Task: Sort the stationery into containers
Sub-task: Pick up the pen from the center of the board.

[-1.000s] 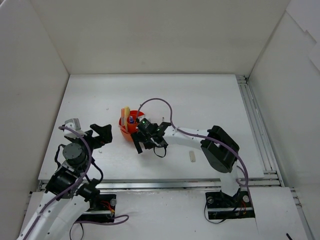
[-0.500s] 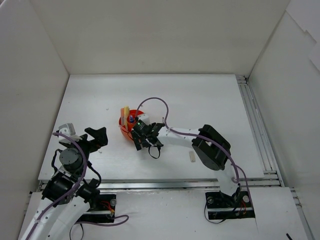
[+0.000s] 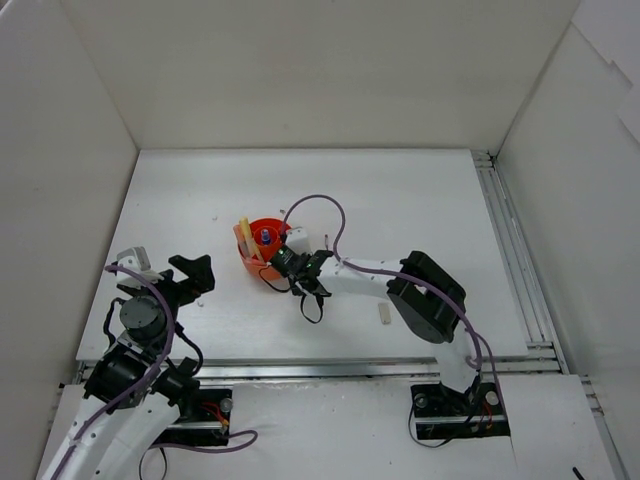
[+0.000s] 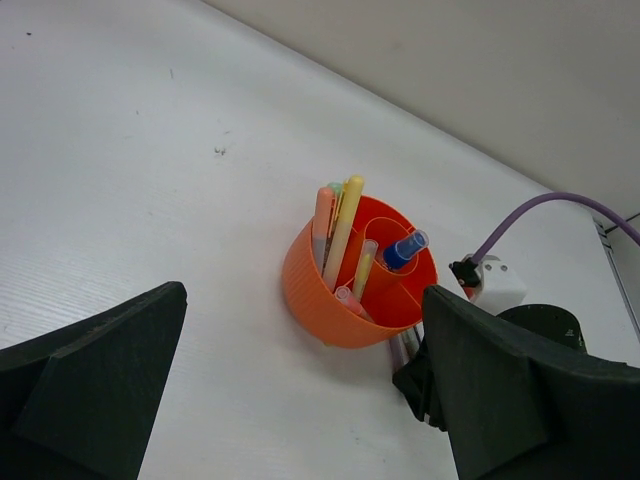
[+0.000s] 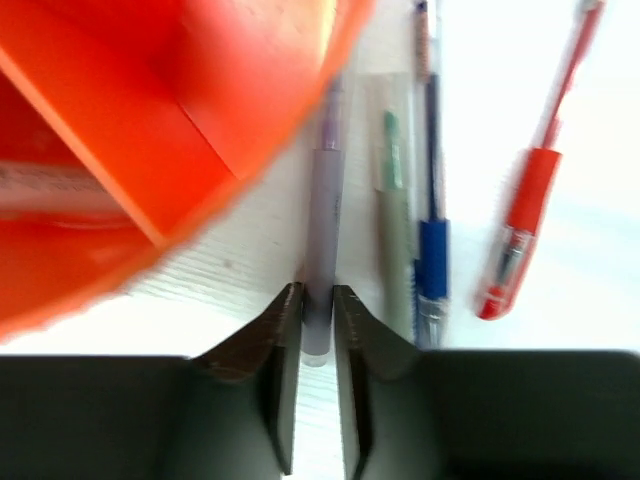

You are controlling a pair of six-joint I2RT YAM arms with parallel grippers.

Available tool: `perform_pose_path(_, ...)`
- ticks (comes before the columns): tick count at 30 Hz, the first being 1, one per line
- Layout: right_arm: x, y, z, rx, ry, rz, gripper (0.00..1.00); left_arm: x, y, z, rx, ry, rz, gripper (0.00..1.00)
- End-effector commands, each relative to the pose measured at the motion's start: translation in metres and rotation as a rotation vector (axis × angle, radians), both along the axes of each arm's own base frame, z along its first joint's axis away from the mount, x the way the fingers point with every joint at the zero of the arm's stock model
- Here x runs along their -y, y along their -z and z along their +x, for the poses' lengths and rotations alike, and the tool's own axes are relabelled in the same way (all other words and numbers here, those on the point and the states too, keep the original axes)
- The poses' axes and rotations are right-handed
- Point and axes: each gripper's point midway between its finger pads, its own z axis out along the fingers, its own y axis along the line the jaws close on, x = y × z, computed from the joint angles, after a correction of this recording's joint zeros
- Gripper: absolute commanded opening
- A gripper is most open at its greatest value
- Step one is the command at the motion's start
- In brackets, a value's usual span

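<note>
The orange-red bowl stands mid-table with a yellow marker, an orange marker and a blue-capped marker upright in its compartments. Just right of it my right gripper is shut on a grey pen that lies on the table against the bowl's wall. Beside that pen lie a green-grey pen, a blue pen and a red pen. My left gripper stays open and empty, left of the bowl.
A small beige eraser lies on the table just in front of the right arm's forearm. A purple cable loops over the right wrist. White walls enclose the table on three sides, with rails along the right edge.
My right gripper has shifted a little right and closed its jaws on the grey pen. The left arm drew back toward its base, then held still.
</note>
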Motion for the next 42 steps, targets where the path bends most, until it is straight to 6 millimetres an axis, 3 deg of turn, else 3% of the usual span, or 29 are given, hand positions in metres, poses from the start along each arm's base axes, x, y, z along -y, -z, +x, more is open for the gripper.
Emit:
perform_pose_path(1, 0.031, -0.007, -0.005, 0.018, 0.058, -0.073, 0.14, 0.004, -0.01, 0.006, 0.025, 0.001, -0.022, 0.99)
perform_pose_path(5, 0.037, -0.024, -0.012, 0.025, 0.047, -0.041, 0.0, 0.005, -0.011, 0.006, 0.026, 0.009, -0.024, 0.99)
perform_pose_path(9, 0.041, -0.04, -0.016, 0.043, 0.015, -0.018, 0.0, 0.008, -0.012, 0.007, 0.029, 0.023, -0.026, 0.99)
perform_pose_path(15, 0.027, -0.081, -0.033, 0.046, -0.138, 0.135, 0.0, 0.021, -0.015, 0.009, 0.025, 0.088, -0.018, 1.0)
perform_pose_path(17, 0.019, -0.106, -0.046, 0.059, -0.246, 0.21, 0.0, 0.029, -0.019, 0.009, 0.036, 0.132, -0.018, 0.99)
perform_pose_path(19, 0.015, -0.113, -0.059, 0.065, -0.372, 0.259, 0.0, 0.035, -0.022, 0.009, 0.046, 0.168, -0.015, 0.99)
perform_pose_path(20, 0.017, -0.132, -0.063, 0.106, -0.397, 0.303, 0.0, 0.044, -0.025, 0.009, 0.055, 0.214, -0.019, 0.99)
perform_pose_path(22, 0.02, -0.134, -0.075, 0.106, -0.478, 0.372, 0.0, 0.052, -0.031, 0.01, 0.067, 0.258, -0.019, 0.99)
perform_pose_path(23, 0.022, -0.154, -0.077, 0.152, -0.497, 0.432, 0.0, 0.061, -0.032, 0.012, 0.063, 0.296, -0.026, 0.99)
perform_pose_path(24, 0.024, -0.151, -0.083, 0.159, -0.525, 0.467, 0.0, 0.066, -0.033, 0.012, 0.063, 0.318, -0.036, 0.99)
perform_pose_path(26, 0.03, -0.172, -0.088, 0.219, -0.566, 0.542, 0.0, 0.085, -0.034, 0.017, 0.062, 0.402, -0.057, 0.99)
perform_pose_path(30, 0.03, -0.186, -0.102, 0.278, -0.644, 0.6, 0.0, 0.125, -0.037, 0.016, 0.059, 0.598, -0.097, 0.99)
perform_pose_path(33, 0.032, -0.194, -0.102, 0.318, -0.658, 0.611, 0.0, 0.158, -0.052, 0.01, 0.119, 0.776, -0.15, 0.99)
perform_pose_path(42, 0.032, -0.218, -0.097, 0.427, -0.684, 0.624, 0.0, 0.191, -0.055, 0.008, 0.136, 0.899, -0.204, 0.99)
